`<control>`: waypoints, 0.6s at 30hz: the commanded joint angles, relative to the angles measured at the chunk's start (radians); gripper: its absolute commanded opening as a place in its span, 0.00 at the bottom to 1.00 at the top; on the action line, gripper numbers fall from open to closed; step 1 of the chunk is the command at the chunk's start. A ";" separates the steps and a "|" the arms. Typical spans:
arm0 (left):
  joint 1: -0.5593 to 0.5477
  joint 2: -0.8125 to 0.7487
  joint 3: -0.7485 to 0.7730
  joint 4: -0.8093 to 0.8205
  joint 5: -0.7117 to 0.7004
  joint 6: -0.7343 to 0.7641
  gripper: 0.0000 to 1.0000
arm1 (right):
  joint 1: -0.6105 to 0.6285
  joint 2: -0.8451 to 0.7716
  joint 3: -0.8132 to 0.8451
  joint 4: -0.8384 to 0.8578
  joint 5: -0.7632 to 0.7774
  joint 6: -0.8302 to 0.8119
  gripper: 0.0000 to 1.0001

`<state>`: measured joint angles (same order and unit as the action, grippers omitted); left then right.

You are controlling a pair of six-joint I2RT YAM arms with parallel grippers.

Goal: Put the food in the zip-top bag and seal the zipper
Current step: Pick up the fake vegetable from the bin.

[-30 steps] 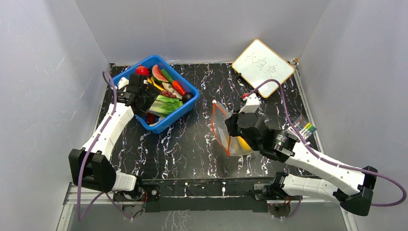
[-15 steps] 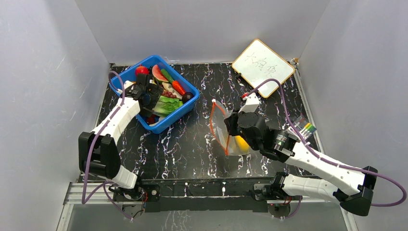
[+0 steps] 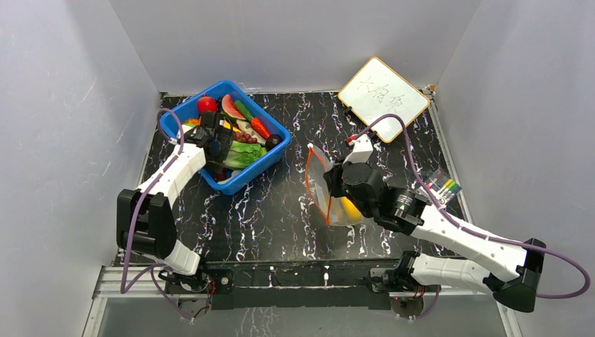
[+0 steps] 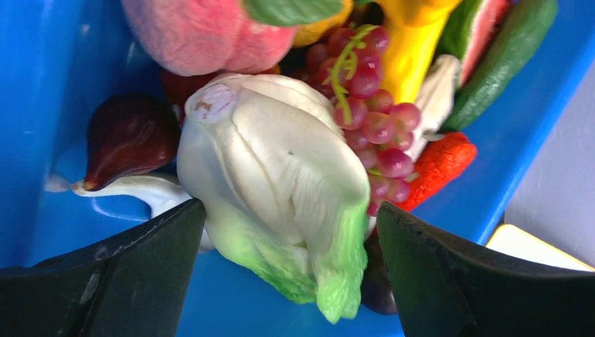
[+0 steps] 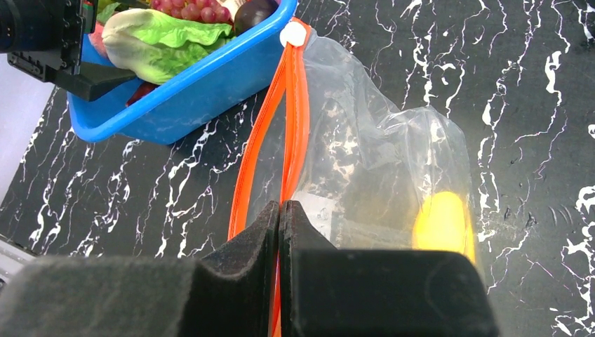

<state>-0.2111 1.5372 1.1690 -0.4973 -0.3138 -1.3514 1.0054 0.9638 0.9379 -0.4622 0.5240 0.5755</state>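
Observation:
The clear zip-top bag [image 3: 335,193] lies mid-table with its mouth open, and it shows closer in the right wrist view [image 5: 379,175]. A yellow food piece [image 5: 440,221] lies inside it. My right gripper [image 5: 281,210] is shut on one side of the red-orange zipper [image 5: 291,119]. My left gripper [image 4: 288,281] is open inside the blue bin [image 3: 261,165], one finger on each side of the green-and-white lettuce [image 4: 281,175]. Grapes [image 4: 375,119], a dark plum [image 4: 126,137], a carrot [image 4: 442,161] and more toy food lie round it.
A whiteboard [image 3: 382,97] leans at the back right. Several marker pens [image 3: 445,186] lie at the right edge. Grey walls close in the table on three sides. The bin stands just left of the bag's mouth.
My left arm has swung in over the bin and brought its open gripper down round the lettuce. The right gripper has kept its hold on the zipper, shifting slightly left.

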 commanded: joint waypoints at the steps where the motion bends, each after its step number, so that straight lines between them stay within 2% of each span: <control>1: 0.003 -0.034 -0.079 -0.010 -0.040 -0.095 0.90 | 0.001 0.021 0.028 0.068 0.000 -0.025 0.00; 9: 0.003 0.014 -0.071 0.032 0.013 -0.041 0.82 | 0.001 0.006 0.023 0.082 0.008 -0.026 0.00; 18: 0.003 -0.052 -0.090 0.047 -0.011 -0.015 0.74 | 0.000 0.019 0.047 0.086 -0.024 -0.053 0.00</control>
<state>-0.2104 1.5364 1.0882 -0.4213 -0.3035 -1.3861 1.0054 0.9939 0.9386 -0.4370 0.5114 0.5480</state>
